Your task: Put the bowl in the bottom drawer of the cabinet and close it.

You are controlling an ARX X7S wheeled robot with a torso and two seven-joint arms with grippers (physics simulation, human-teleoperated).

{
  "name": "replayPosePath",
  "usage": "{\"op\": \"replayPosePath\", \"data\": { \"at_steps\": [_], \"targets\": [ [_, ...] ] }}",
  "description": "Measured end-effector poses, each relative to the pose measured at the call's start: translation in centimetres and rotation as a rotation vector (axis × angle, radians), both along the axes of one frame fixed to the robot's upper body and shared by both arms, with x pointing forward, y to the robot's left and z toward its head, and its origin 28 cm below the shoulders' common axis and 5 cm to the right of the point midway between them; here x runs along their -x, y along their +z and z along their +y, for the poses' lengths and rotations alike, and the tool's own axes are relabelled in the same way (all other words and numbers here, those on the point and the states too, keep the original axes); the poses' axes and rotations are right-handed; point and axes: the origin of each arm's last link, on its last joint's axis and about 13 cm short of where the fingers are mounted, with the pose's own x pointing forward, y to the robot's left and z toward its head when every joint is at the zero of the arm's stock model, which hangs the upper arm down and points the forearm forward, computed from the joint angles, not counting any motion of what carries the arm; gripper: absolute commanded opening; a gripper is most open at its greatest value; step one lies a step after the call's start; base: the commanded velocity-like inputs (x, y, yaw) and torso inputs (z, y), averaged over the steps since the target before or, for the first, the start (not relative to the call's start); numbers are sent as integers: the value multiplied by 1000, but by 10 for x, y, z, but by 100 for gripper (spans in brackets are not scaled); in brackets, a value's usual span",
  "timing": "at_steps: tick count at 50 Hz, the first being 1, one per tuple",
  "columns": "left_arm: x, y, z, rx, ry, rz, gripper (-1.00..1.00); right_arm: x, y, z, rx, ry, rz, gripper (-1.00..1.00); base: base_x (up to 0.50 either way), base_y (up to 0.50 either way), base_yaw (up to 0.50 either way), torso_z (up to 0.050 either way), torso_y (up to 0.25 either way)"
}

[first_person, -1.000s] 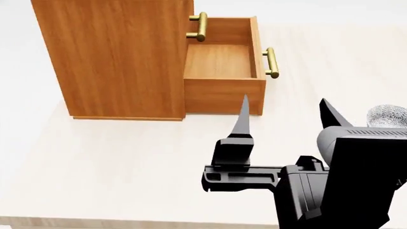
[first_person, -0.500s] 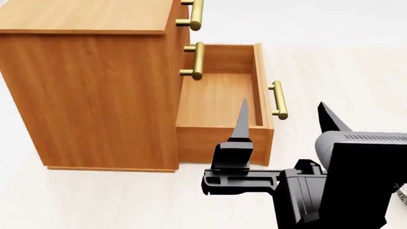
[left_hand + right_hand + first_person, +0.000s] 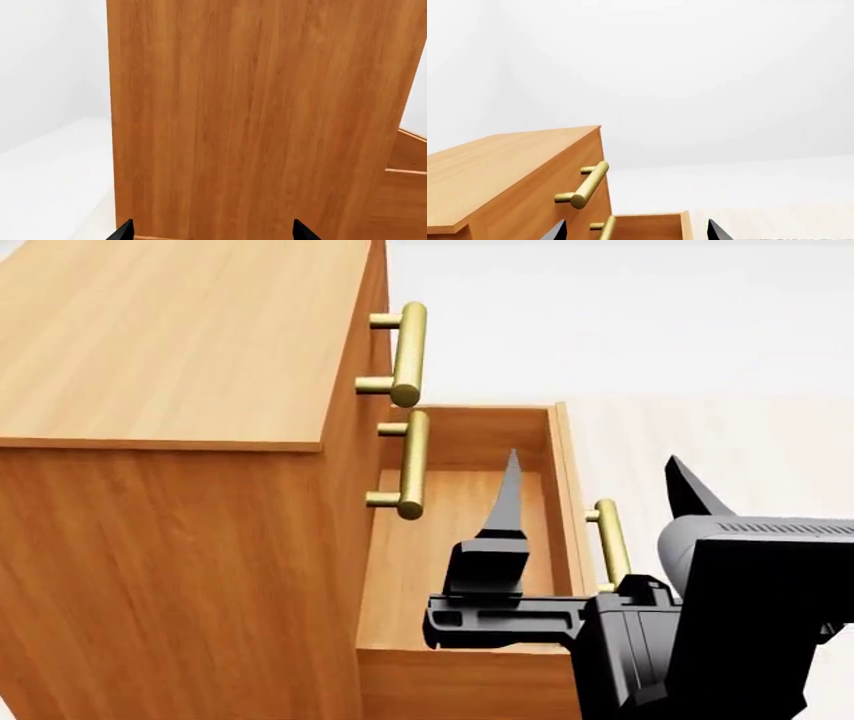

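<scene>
Your right gripper (image 3: 594,475) has its fingers spread wide and holds nothing. It hangs over the bottom drawer (image 3: 454,570), which is pulled out of the cabinet (image 3: 174,440) and has nothing inside. The left gripper (image 3: 212,231) shows only two finger tips set apart, empty, facing the cabinet side panel.

The bowl is not visible in any view, so I cannot tell you where it stands. In my judgement you must find it first: turn the head view away from the cabinet, toward about 4 o'clock, until the bowl appears. Keep the fingers wide for the rim, and stay clear of the drawer's brass handle (image 3: 611,540) at 3 o'clock.
</scene>
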Motion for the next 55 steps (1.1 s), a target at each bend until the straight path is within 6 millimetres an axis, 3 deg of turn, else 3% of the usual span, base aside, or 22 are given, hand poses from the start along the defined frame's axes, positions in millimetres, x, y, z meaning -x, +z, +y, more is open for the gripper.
{"op": "replayPosePath", "data": {
  "at_steps": [17,25,55],
  "targets": [
    [0,0,0,1,-1,2,100,-2,-2,-1,-8,-5,10,100,500,37,0,0,0],
    [1,0,0,1,-1,2,100,-8,-3,-3,-13,-19,40,100,0,0,0,0,0],
    [0,0,0,5,1,3,100,-76,-20,-15,79,-22,314,100,0,0,0,0,0]
  ]
}}
